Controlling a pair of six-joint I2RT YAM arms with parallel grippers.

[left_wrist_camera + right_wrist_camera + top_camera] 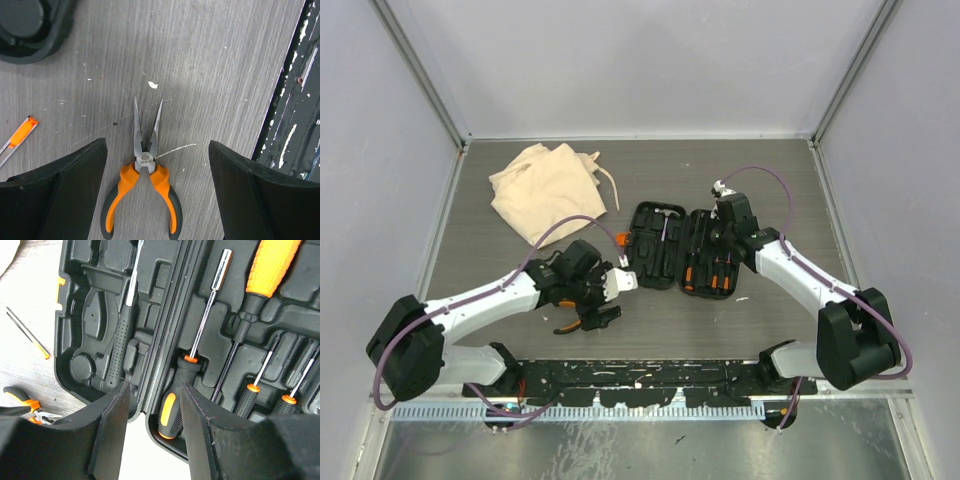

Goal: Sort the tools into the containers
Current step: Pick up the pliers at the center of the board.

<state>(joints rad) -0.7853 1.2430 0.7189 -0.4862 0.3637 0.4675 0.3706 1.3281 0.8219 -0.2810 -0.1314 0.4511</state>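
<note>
closing too high could pinch just one splayed handle of the orange-and-black-handled needle-nose pliers (145, 167) and spin them on the grey wooden table (210, 60). they lie flat directly beneath the down-pointing left gripper (157, 145), between its wide-apart fingers. the right gripper (154, 387), half-spread and empty, hovers over the open black plastic tool case (90, 335).

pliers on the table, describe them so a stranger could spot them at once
Find the open black tool case on the table, then look just near-left of it. The pliers lie flat outside the case: long needle-nose steel tips, curved orange-and-black handles, the only loose two-handled tool.
</note>
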